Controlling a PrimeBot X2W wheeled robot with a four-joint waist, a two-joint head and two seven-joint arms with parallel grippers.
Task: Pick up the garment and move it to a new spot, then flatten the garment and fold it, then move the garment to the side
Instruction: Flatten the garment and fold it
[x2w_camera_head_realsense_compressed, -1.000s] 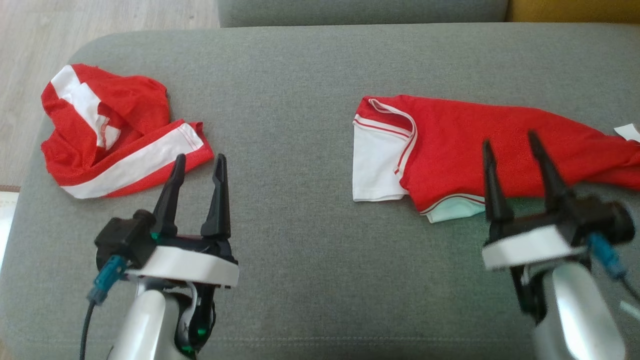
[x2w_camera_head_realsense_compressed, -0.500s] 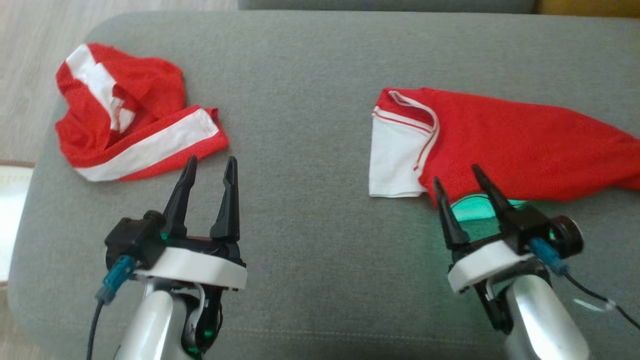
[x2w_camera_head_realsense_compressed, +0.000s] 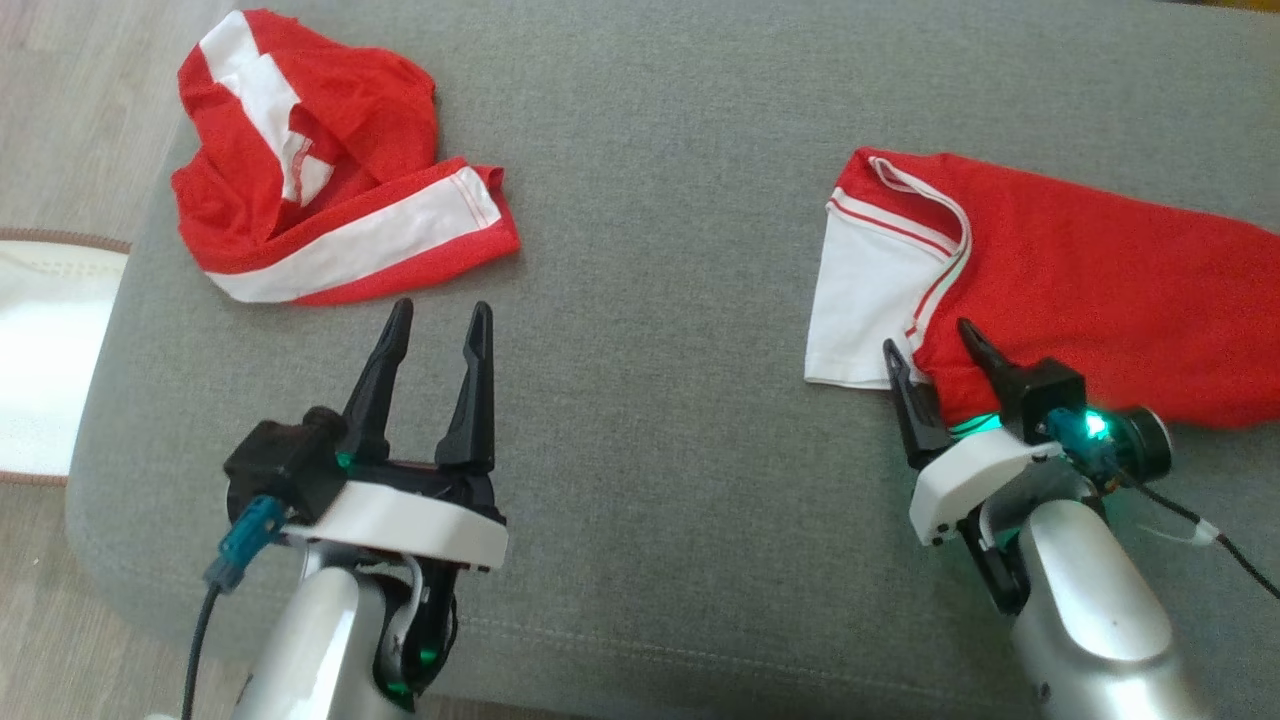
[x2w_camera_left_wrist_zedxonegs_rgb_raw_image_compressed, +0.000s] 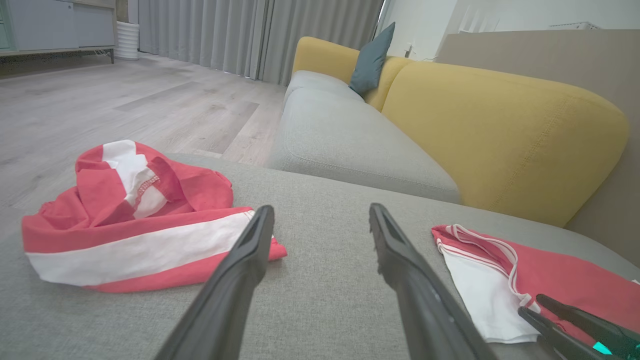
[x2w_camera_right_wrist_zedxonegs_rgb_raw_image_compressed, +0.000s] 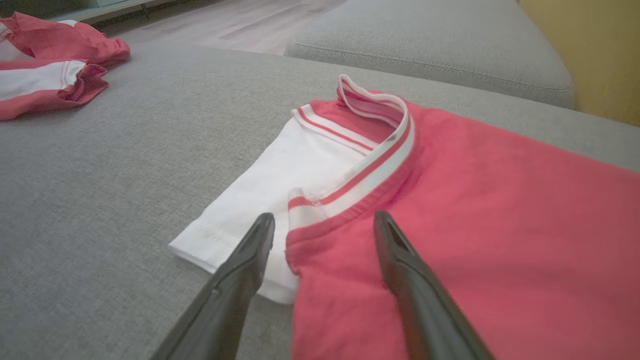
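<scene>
At jersey (x2w_camera_head_realsense_compressed: 1080, 270) hem — R gripper (x2w_camera_head_realsense_compressed: 927, 336) spread, empty. Risk: pinches top layer only, so it bunches. L gripper (x2w_camera_head_realsense_compressed: 442, 305) idle, spread too.

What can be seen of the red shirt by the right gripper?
The shirt is red knit-looking fabric with a white sleeve and a red-and-white striped collar. It lies mostly flat on the right of the grey cushion, its right end cut off by the head view's edge. The open right gripper straddles its near edge where sleeve meets body; whether it touches the fabric cannot be told.
</scene>
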